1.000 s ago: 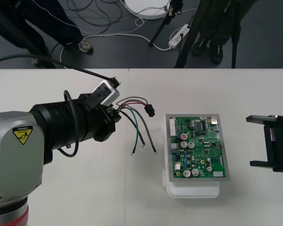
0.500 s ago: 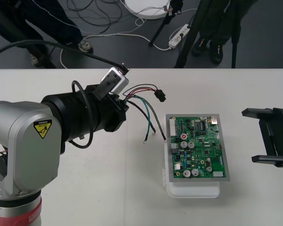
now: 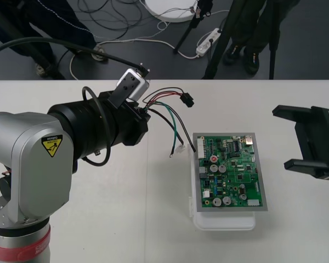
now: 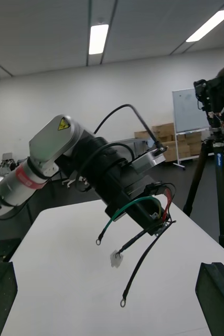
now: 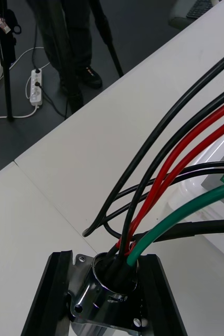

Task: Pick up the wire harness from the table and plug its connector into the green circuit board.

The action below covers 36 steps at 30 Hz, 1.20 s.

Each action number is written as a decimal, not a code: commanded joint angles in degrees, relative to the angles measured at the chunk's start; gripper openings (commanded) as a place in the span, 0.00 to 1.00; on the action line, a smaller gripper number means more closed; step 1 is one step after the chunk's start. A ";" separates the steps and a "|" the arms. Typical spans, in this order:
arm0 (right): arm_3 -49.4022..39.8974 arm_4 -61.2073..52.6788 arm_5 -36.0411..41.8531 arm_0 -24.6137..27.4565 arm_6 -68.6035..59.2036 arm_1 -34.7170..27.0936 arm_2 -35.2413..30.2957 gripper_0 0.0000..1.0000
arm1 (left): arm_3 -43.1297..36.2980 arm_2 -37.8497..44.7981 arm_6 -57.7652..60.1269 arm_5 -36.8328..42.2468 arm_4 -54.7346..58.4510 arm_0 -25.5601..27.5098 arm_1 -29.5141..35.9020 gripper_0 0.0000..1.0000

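My left gripper (image 3: 141,118) hangs above the table, left of the green circuit board (image 3: 230,171), shut on the harness's round metal socket (image 5: 114,275). The flange sits between the two black fingers (image 5: 51,294). Red, black and green wires (image 3: 167,109) fan out from it to the right. The small black plug (image 3: 187,99) hangs free in the air, beyond the board's far left corner. Loose wire ends (image 3: 175,152) dangle just left of the board. My right gripper (image 3: 310,142) stands open to the right of the board, looking at the left gripper (image 4: 143,212) and the harness.
The board rests on a white base (image 3: 225,222) at the middle right of the table. The table's far edge (image 3: 164,80) runs just behind the left arm, with cables and tripod legs on the floor beyond.
My left gripper has carried the harness to the right and toward the far edge, so the plug now hangs higher. The right gripper has shifted slightly left and toward the far side.
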 commanded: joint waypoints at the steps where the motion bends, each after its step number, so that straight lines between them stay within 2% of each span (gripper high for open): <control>1: -8.35 0.12 6.74 6.11 -6.00 -2.03 -7.09 1.00 | -2.06 -0.97 5.33 3.34 -0.36 -2.09 -1.70 0.00; 7: -16.61 0.21 15.44 11.03 -11.18 -2.03 -11.48 1.00 | -1.97 -1.06 6.30 3.34 -0.36 -2.09 -1.70 0.00; 10: -18.72 0.12 17.91 11.82 -12.68 -1.68 -12.10 1.00 | -1.97 -1.06 6.48 3.34 -0.28 -2.01 -1.70 0.00; 16: -26.45 0.12 27.93 14.46 -13.99 -0.01 -12.98 1.00 | -1.97 -1.23 7.35 3.43 -0.28 -2.01 -1.70 0.00; 30: -46.23 -1.55 59.83 16.83 -14.96 2.28 -13.15 1.00 | -1.88 -1.94 9.46 4.57 0.60 -2.09 -1.70 0.00; 36: -52.03 -1.55 70.64 16.83 -15.40 3.95 -11.31 1.00 | -1.88 -2.03 9.46 5.27 1.66 -2.09 -1.53 0.00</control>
